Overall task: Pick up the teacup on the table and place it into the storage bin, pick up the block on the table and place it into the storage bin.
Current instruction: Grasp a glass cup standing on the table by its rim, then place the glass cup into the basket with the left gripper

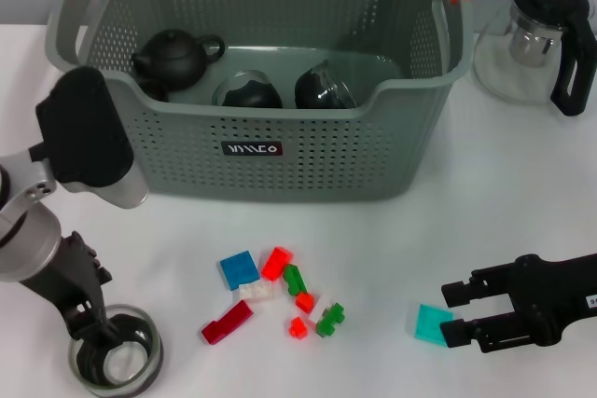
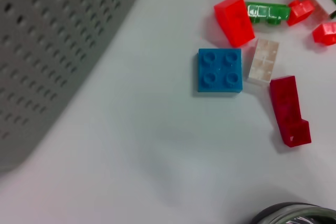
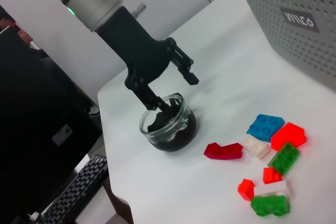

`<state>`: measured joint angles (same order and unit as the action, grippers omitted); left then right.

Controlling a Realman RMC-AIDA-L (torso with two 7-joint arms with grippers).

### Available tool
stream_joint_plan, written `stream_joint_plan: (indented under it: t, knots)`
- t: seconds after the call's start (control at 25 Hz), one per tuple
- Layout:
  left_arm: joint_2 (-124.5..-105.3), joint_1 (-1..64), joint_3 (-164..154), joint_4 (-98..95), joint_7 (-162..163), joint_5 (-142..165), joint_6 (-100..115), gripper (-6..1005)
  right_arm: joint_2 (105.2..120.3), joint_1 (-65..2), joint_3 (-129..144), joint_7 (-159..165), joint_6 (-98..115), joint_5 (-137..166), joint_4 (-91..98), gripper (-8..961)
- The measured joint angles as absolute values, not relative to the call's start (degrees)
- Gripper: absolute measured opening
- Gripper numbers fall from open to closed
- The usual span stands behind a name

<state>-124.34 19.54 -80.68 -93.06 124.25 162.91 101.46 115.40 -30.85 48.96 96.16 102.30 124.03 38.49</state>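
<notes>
- Your left pincer (image 1: 104,328) sits at the teacup (image 1: 117,353), near the bin's (image 1: 280,142) front-left corner; one finger is inside the rim and the other outside, spread, not yet clamped, set for a wall pinch.
- Your right pincer (image 1: 451,312) is off the bin's front-right, jaws apart above the teal block (image 1: 430,323), not closed on it.
- The other blocks (image 1: 275,294) lie loose on the tabletop in front of the bin.
- The bin already holds a teapot (image 1: 175,56) and two cups.

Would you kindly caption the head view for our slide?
Left gripper reaches into a glass teacup; right gripper hovers open above a teal block before the storage bin.
</notes>
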Motion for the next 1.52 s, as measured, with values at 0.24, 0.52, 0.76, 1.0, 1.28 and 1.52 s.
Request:
stream_joint_plan:
  t: [0.24, 0.52, 0.76, 1.0, 1.28, 1.52]
  knots:
    - [-124.33, 19.88, -81.81, -90.84, 124.76, 163.24, 100.07, 744, 115.30, -30.85, 48.95, 96.15, 102.02, 124.11, 38.49, 684]
    - [-124.24, 20.16, -81.59, -90.86, 126.09, 163.39, 98.88, 722, 115.31, -30.85, 48.96, 96.15, 101.95, 124.11, 38.49, 684]
    - [-124.10, 21.01, -81.67, -89.45, 126.42, 163.58, 99.94, 603, 115.30, -30.85, 48.96, 96.15, 101.95, 124.10, 38.49, 683]
    - [-124.10, 21.07, -81.69, -89.45, 126.52, 163.62, 100.60, 446, 115.23, -30.85, 48.95, 96.15, 101.96, 124.10, 38.49, 684]
    - [-124.10, 21.15, -80.95, -89.38, 126.56, 163.66, 100.55, 78, 115.22, -30.76, 48.96, 96.15, 101.96, 124.10, 38.49, 684]
    - [-124.22, 21.62, -74.93, -90.90, 124.86, 159.89, 102.08, 30, 115.22, -30.67, 48.96, 96.15, 101.99, 124.10, 38.49, 684]
